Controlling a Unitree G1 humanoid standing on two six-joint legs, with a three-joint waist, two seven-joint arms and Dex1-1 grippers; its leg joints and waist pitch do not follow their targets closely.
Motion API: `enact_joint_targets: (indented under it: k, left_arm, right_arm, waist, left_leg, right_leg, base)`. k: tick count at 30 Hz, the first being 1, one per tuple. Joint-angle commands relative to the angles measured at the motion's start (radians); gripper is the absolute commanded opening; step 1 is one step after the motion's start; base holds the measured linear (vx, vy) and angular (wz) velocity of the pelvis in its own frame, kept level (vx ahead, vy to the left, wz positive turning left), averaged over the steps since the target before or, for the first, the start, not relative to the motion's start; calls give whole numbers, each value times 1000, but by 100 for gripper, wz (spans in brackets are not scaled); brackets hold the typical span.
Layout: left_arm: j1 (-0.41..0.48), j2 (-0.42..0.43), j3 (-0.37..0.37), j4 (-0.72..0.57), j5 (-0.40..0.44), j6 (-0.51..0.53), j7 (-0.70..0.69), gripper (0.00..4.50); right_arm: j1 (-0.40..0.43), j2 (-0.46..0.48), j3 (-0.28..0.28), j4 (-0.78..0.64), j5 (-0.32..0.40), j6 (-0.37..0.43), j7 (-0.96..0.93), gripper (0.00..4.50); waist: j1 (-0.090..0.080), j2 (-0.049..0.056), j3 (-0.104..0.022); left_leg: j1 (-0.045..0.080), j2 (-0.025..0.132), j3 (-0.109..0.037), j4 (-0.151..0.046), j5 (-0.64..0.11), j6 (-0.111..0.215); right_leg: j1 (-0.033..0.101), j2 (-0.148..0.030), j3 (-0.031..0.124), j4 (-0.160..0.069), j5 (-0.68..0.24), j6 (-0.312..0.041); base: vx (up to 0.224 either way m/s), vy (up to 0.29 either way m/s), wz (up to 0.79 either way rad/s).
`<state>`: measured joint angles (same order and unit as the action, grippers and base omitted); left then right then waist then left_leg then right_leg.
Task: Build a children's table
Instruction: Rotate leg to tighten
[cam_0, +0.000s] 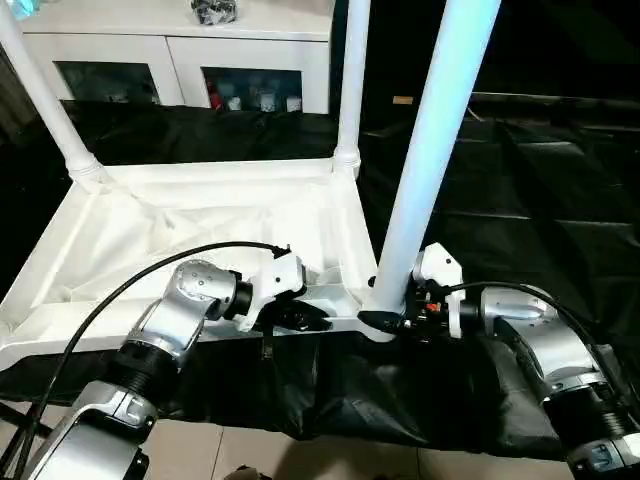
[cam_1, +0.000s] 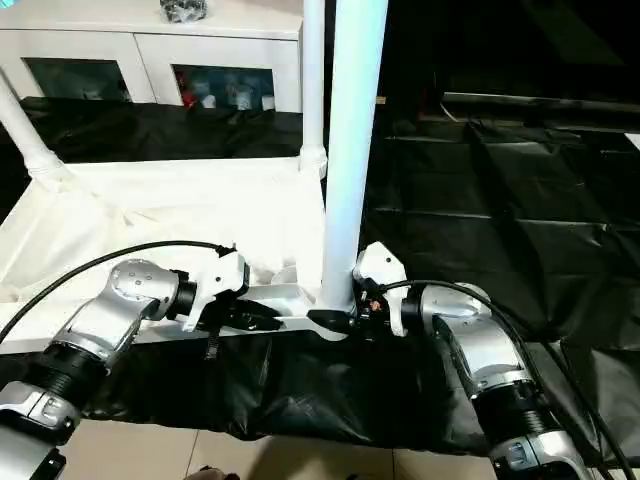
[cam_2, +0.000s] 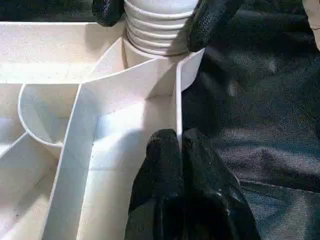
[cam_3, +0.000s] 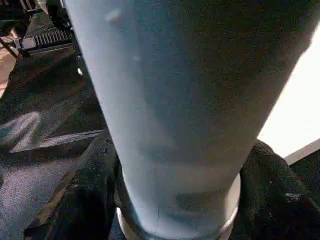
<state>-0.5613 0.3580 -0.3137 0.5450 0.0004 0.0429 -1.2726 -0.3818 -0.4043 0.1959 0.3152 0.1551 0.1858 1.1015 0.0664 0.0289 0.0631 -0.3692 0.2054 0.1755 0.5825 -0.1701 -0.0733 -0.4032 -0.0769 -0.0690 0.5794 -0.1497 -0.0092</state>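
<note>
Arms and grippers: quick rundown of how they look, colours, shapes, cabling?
Both forearms are silver metal with rounded joint housings and ribbed black collars, left forearm, right forearm. Each wrist ends in a white plastic housing. The left gripper and right gripper have two black, rubbery-looking fingers each. A black cable loops over the left arm; another black cable runs along the right. Small orange-red detail at the right wrist.

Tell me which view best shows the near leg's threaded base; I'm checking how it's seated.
The left wrist view: the near leg shows its ribbed threads entering the corner socket. The right wrist view shows the smooth shaft close up; the eye views show most of its length, the base partly hidden behind the right gripper.
</note>
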Motion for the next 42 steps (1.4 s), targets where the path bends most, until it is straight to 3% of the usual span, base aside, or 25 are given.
enact_joint_targets:
  k: [1,5,8,11,16,17,18,19,22,27,30,31,33,34,40,42]
  left_arm:
    - [-18,-19,2,-12,-8,-10,34,0]
    - [-37,-65,27,17,7,27,147,0]
    - [-67,-122,47,55,41,71,297,0]
    - [-97,-168,57,83,60,113,403,0]
    - [-138,-242,80,113,70,166,530,0]
    - [-140,-247,77,115,73,161,531,0]
    - [-143,-258,70,123,82,151,538,0]
    - [-142,-262,61,128,84,137,528,0]
    - [-136,-260,56,126,86,133,518,0]
    - [-105,-230,44,87,66,104,442,0]
    - [-84,-189,33,63,57,67,357,0]
    - [-79,-176,30,55,53,61,331,0]
    - [-60,-144,22,30,35,40,257,0]
    - [-52,-129,19,18,26,38,221,0]
    - [-34,-76,-1,-3,21,14,122,0]
    - [-31,-64,-1,-9,14,10,94,0]
  right_arm:
    - [20,20,49,-39,8,8,30,273]
    - [17,76,35,7,-30,0,-101,270]
    - [-25,185,-11,131,-99,-17,-374,269]
    - [-79,273,-55,236,-109,-10,-558,268]
    - [-150,386,-104,340,-100,-20,-739,268]
    - [-153,390,-98,344,-107,-30,-735,268]
    - [-161,403,-86,363,-128,-61,-732,323]
    - [-162,411,-88,370,-125,-73,-720,337]
    - [-160,414,-103,367,-105,-69,-695,358]
    - [-141,367,-74,336,-113,-107,-624,406]
    - [-102,308,-54,270,-90,-116,-482,406]
    - [-90,289,-49,248,-81,-112,-440,406]
    - [-61,236,-36,194,-54,-101,-332,406]
    - [-52,213,-33,176,-45,-97,-289,406]
    - [-30,138,-18,125,-28,-88,-159,406]
    - [-23,114,-11,108,-24,-85,-116,406]
  waist:
    - [-1,-7,-75]
    - [-3,-8,-73]
    - [-15,-7,-69]
    - [-34,-1,-63]
    - [-44,-5,-68]
    - [-42,-4,-69]
    - [-40,-4,-69]
    - [-37,-4,-70]
    - [-37,-4,-71]
    - [-36,-1,-73]
    - [-31,-4,-74]
    - [-32,-4,-75]
    - [-28,-1,-79]
    - [-28,-1,-78]
    - [-21,3,-77]
    - [-15,-1,-76]
  left_leg:
    - [13,23,-1,-66,-253,45]
    - [13,22,-1,-66,-249,39]
    - [19,15,-4,-67,-301,9]
    - [20,11,-12,-69,-359,-11]
    - [22,7,-12,-65,-372,5]
    - [17,7,-12,-66,-356,11]
    - [18,8,-10,-65,-356,14]
    - [18,9,-9,-65,-347,22]
    - [14,11,-8,-67,-330,27]
    - [12,12,-7,-68,-328,33]
    - [11,13,-6,-67,-311,46]
    - [5,14,-6,-68,-290,52]
    - [10,16,-5,-65,-273,59]
    - [6,17,-3,-65,-258,70]
    - [13,23,-2,-66,-262,62]
    - [13,23,-1,-66,-271,57]
  right_leg:
    - [48,-57,38,-65,-322,-206]
    - [45,-56,38,-65,-330,-206]
    - [39,-58,33,-80,-459,-168]
    - [35,-58,23,-92,-555,-129]
    - [33,-56,21,-100,-546,-123]
    - [36,-57,23,-97,-525,-125]
    - [34,-57,24,-98,-518,-126]
    - [35,-57,26,-95,-490,-136]
    - [39,-55,29,-87,-440,-153]
    - [44,-55,30,-82,-395,-173]
    - [49,-57,33,-80,-374,-180]
    - [53,-57,34,-75,-349,-185]
    - [53,-57,34,-72,-317,-197]
    - [55,-55,35,-67,-276,-216]
    - [49,-54,35,-65,-282,-232]
    - [50,-55,36,-65,-299,-224]
  base:
    - [0,0,0]
    - [0,0,0]
    - [0,0,0]
    - [0,0,0]
    - [0,0,0]
    - [0,0,0]
    - [0,0,0]
    - [0,0,0]
    - [0,0,0]
    - [0,0,0]
    - [0,0,0]
    - [0,0,0]
    - [0,0,0]
    - [0,0,0]
    - [0,0,0]
    - [0,0,0]
